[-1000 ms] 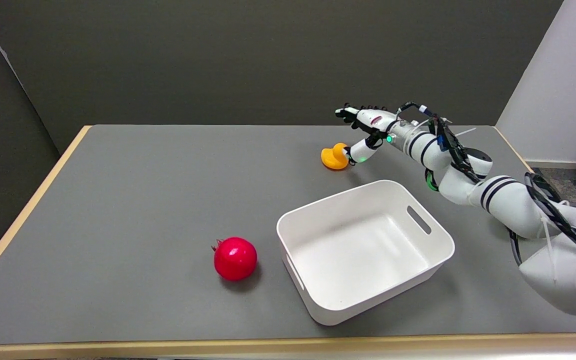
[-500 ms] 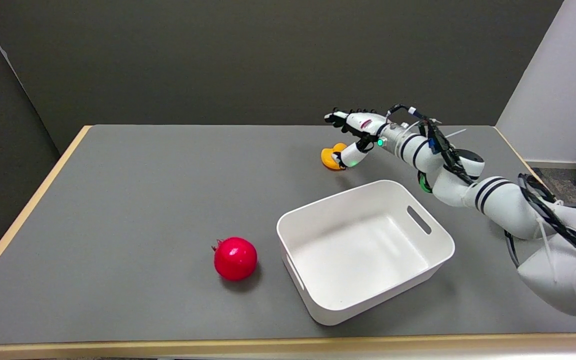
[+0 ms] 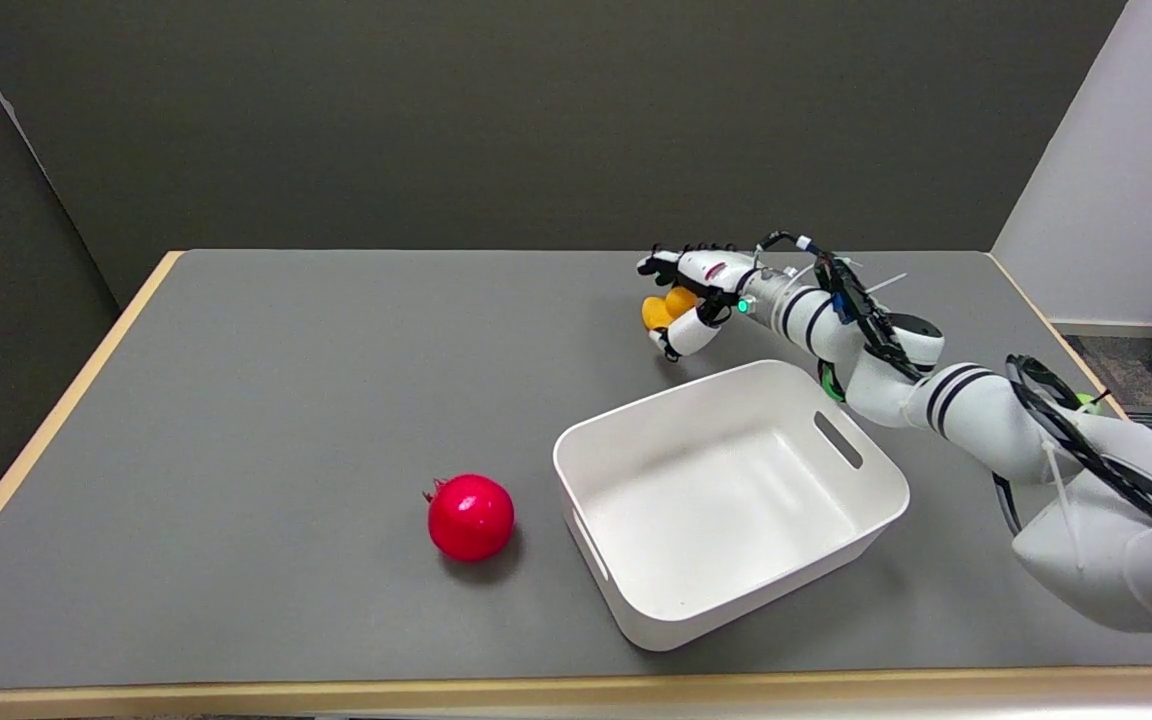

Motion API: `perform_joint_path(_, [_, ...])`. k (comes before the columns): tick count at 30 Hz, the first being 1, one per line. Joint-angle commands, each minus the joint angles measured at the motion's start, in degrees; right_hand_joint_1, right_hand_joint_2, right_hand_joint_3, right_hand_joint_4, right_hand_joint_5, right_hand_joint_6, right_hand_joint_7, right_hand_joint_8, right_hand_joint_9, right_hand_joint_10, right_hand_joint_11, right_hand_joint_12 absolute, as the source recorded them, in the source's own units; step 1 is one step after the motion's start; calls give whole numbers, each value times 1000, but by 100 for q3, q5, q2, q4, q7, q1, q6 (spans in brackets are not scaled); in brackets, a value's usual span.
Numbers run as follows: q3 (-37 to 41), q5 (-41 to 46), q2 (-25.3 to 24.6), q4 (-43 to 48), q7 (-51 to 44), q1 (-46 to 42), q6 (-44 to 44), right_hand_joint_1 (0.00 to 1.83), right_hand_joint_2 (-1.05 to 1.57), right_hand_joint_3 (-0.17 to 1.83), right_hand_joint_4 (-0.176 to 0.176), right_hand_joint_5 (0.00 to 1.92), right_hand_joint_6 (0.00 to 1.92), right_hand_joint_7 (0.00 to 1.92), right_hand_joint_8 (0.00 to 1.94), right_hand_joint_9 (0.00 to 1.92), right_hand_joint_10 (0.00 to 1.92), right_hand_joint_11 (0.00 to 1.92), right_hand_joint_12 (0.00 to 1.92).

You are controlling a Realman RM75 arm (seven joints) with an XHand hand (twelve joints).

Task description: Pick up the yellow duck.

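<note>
On the left half of the grey surface (image 3: 266, 400) a red pomegranate (image 3: 470, 517) is seen, well apart from the work and just left of a white bin (image 3: 726, 500), which stands empty near the front edge. Beyond the bin's far rim, toward the back of the surface, the duck (image 3: 658, 310) is found; only its orange-yellow body shows, partly covered. The robot hand (image 3: 688, 298) is placed directly at the duck, reaching in from the right along the arm's line: the fingers (image 3: 664, 264) arch over the duck's top and far side, while the thumb (image 3: 681, 338) lies below it on the near side, so the duck sits between them, inside the span of the hand. The digits are spread around the duck and not closed; whether any pad is touching it cannot be told from this view. The duck appears to rest on the surface, not lifted. It is judged that the coming move turns on this enclosure: the duck lies leftward of the palm, so closure of thumb against fingers, then a lift, is called for. A slip leftward out of the span is the likely failure.
</note>
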Motion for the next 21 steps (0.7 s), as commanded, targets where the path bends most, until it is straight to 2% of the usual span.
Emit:
perform_joint_path(1, [-61,22,-147,-97,4,-64,-34,848,679,954,11,232,454,414,450,383,879,217,1480])
perform_joint_path(7, [10,22,-147,-75,-44,-72,-1,928,822,882,9,347,1017,601,835,556,1121,225,1642])
perform_joint_path(10, [34,21,-139,-75,-44,-89,14,955,856,833,4,371,1158,631,960,588,1175,172,1734])
perform_joint_path(12, [57,6,-131,-72,-44,-104,14,1127,1336,-10,-105,452,1714,750,1428,683,1210,132,1840])
perform_joint_path(14, [74,6,-123,-66,-44,-120,22,1136,1292,55,-103,471,1692,765,1404,662,1230,145,1912])
perform_joint_path(18, [191,-10,-114,-55,-44,-171,106,1134,1323,-12,-110,479,1654,780,1440,724,1306,333,1910])
perform_joint_path(21, [280,-18,-99,-2,-44,-224,150,1141,1314,-2,-117,483,1639,788,1437,732,1314,380,1911])
